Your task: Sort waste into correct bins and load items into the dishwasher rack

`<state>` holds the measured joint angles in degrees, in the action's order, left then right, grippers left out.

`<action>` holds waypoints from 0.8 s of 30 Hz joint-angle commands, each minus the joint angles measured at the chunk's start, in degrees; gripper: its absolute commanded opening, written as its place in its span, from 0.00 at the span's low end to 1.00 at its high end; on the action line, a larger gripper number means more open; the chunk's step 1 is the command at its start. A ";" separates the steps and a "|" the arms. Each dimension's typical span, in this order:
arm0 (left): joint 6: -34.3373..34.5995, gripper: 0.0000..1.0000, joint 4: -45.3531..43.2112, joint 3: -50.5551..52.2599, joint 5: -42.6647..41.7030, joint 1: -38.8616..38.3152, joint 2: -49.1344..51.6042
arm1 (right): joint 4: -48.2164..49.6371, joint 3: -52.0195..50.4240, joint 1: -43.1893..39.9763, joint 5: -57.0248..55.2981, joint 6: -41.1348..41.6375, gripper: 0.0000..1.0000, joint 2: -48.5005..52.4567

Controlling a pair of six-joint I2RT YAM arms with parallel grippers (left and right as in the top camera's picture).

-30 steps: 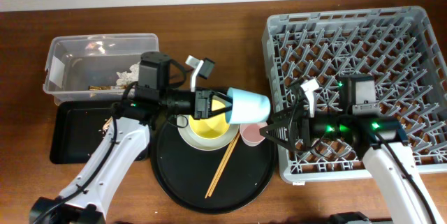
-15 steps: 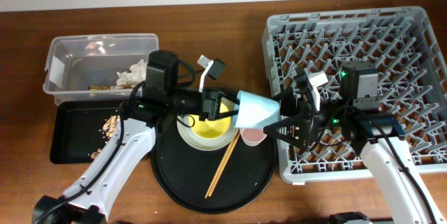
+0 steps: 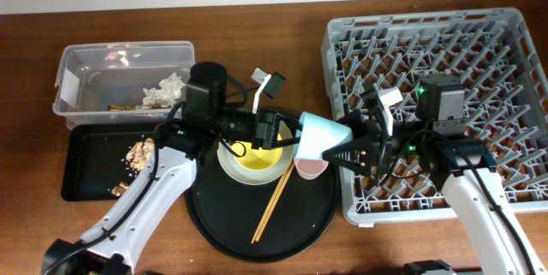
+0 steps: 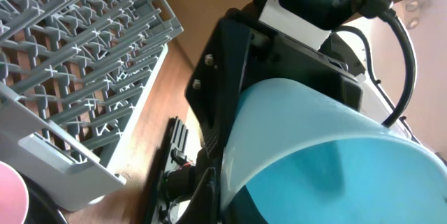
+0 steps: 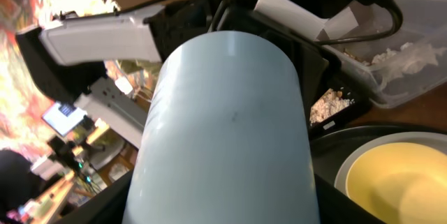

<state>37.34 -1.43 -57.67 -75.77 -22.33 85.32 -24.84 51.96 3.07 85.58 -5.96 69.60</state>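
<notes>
Light blue cup farther right — sideways, long axis toward rack

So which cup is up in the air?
The light blue cup: it's held sideways by the left gripper, while the pink cup stands on the round black tray.

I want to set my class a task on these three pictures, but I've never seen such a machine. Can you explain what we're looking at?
Two robot arms work at a table, each ending in a two-fingered claw. One picture looks down from above; the other two come from a camera on each wrist. The left claw holds a light blue cup in the air, and the right claw has a finger either side of it; whether they grip is unclear. Also there: a grey dishwasher rack, a round black tray carrying a yellow bowl, pink cup and chopsticks, plus a clear tub and a flat black tray with scraps.
</notes>
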 commanded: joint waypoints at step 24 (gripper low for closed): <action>-34.38 0.44 54.69 -0.57 57.66 26.40 -18.38 | -46.95 25.75 -15.63 -77.26 3.26 0.58 5.49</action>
<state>4.05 52.49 -57.98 -24.01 3.84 67.59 -71.72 76.86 -9.82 12.29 -4.10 70.72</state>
